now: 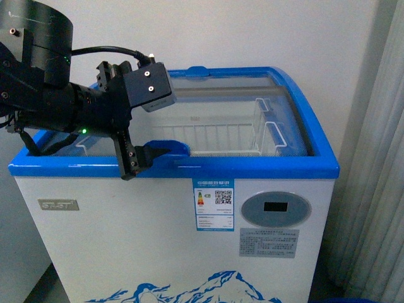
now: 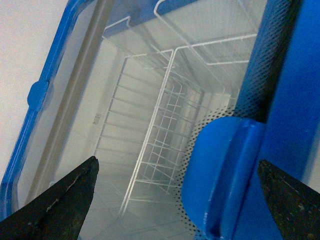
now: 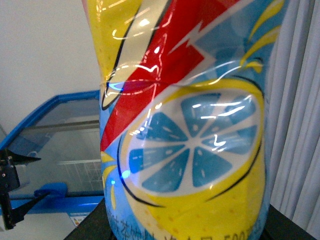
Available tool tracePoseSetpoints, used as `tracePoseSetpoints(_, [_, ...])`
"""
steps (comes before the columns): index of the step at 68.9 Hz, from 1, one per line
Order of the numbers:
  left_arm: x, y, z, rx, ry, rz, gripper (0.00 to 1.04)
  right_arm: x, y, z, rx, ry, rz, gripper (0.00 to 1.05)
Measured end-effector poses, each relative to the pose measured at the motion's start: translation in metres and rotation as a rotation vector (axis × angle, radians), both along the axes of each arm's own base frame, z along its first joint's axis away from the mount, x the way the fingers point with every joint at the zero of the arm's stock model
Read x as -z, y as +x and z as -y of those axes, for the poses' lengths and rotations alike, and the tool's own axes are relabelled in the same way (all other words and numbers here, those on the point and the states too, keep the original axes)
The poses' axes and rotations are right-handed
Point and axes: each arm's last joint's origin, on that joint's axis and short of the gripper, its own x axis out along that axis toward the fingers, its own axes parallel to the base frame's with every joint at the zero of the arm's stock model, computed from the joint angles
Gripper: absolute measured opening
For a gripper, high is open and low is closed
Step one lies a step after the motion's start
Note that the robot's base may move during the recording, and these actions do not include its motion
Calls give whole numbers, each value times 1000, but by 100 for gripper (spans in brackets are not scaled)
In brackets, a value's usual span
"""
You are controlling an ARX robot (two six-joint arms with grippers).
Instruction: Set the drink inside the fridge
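Observation:
The fridge [image 1: 126,240] is a white chest freezer with a blue rim and curved glass lid. My left gripper [image 1: 148,163] reaches in from the left and stands open astride the lid's blue handle [image 1: 172,150]. In the left wrist view the handle [image 2: 225,175] sits between the black fingers [image 2: 65,200], nearer the other one. The drink [image 3: 190,150] fills the right wrist view, showing its red, yellow and light-blue label with a lemon slice. My right gripper [image 3: 185,232] is shut on it low down. Its cap is out of view. The right arm does not show in the front view.
A white wire basket [image 1: 214,136] hangs inside the fridge under the glass. A grey curtain [image 1: 379,158] hangs to the right, and a white wall stands behind. A plain white cabinet [image 1: 19,252] stands at the fridge's left. The fridge [image 3: 55,130] lies beyond the drink.

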Motion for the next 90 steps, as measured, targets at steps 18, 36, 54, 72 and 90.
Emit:
tracePoseSetpoints(18, [2, 45, 6, -2, -36, 20, 97, 0, 0, 0, 0, 0, 0, 40])
tracePoseSetpoints(36, [-10, 108, 13, -119, -53, 126, 97, 0, 0, 0, 0, 0, 0, 40])
tracePoseSetpoints(54, [-13, 142, 9, -253, -72, 179, 97, 0, 0, 0, 2, 1, 0, 40])
tracePoseSetpoints(72, [-11, 152, 12, -456, -214, 235, 97, 0, 0, 0, 1, 0, 0, 40])
tracePoseSetpoints(90, [-22, 147, 15, -694, -497, 93, 97, 0, 0, 0, 0, 0, 0, 40])
